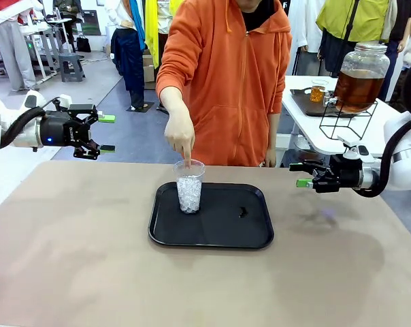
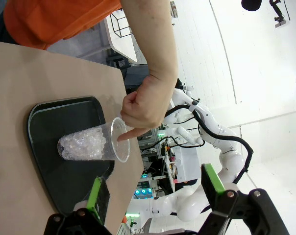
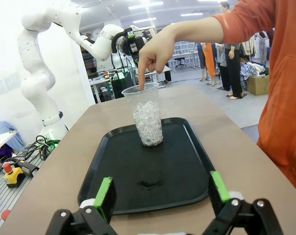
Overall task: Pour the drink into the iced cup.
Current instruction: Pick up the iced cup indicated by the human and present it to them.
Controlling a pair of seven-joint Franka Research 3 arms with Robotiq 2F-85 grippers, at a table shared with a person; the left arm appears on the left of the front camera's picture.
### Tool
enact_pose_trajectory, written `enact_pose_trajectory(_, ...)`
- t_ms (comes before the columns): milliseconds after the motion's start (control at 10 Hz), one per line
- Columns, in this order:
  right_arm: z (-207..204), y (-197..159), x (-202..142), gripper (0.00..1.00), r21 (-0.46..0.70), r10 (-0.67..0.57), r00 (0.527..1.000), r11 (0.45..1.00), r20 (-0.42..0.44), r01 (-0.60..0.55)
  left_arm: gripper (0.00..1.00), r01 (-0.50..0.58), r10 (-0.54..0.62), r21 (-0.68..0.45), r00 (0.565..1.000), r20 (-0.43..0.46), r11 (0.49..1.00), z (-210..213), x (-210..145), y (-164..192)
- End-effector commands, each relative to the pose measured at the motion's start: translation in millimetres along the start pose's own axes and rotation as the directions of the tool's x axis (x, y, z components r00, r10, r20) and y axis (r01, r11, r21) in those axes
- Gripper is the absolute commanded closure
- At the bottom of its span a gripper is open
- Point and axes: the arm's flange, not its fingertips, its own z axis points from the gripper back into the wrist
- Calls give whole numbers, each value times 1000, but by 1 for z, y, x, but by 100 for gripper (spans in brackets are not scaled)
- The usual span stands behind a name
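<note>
Tan tabletop (image 1: 69,259) spreads across the front view, with a person in an orange hoodie (image 1: 226,82) standing at its far edge. A black tray (image 1: 219,235) lies near the middle of the table. On a white side table (image 1: 307,126) at the far right, behind the right arm, a glass dispenser jar (image 1: 366,54) sits on a wire stand. It holds the drink (image 1: 355,88), amber-brown, well apart from the tray. A small glass (image 1: 318,92) of the same colour stands just beside it.

The left gripper (image 1: 107,133) hangs above the table's left edge, jaws spread wide and empty. The right gripper (image 1: 299,174) hovers off the tray's right side, likewise spread and holding nothing.

The iced cup (image 1: 189,185), clear plastic and about two-thirds full of crushed ice, stands upright on the tray's far left part. The person's hand (image 1: 180,133) points down, its forefinger touching the cup's rim. A small dark speck (image 1: 242,212) lies on the tray to the right of the cup.
</note>
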Motion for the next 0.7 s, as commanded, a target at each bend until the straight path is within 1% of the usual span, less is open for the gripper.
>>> enact_pose_trajectory(0, -2, 0, 3, 0, 1, 2, 1000, 1000, 3, -2, 0, 13, -13, -12, 1000, -1, 1000, 0, 0, -1)
enact_pose_trajectory(200, -2, 0, 3, 0, 1, 2, 1000, 1000, 3, -2, 0, 0, 0, 0, 1000, 0, 1000, 0, 0, 0)
enact_pose_trajectory(300, -2, 0, 3, 0, 1, 2, 1000, 1000, 3, -2, 0, 122, -123, -29, 992, -13, 992, 1, 1, -2)
enact_pose_trajectory(400, -2, 0, 3, 0, 1, 2, 1000, 1000, 3, -2, 0, 247, -252, -88, 967, -43, 965, 2, 0, -1)
enact_pose_trajectory(500, -2, 0, 3, 0, 1, 2, 1000, 1000, 3, -2, 0, 373, -382, -133, 923, -51, 918, 4, -2, 1)
enact_pose_trajectory(600, -2, 0, 3, 0, 1, 2, 1000, 1000, 3, -2, 0, 474, -484, -148, 874, -40, 868, 6, -6, 3)
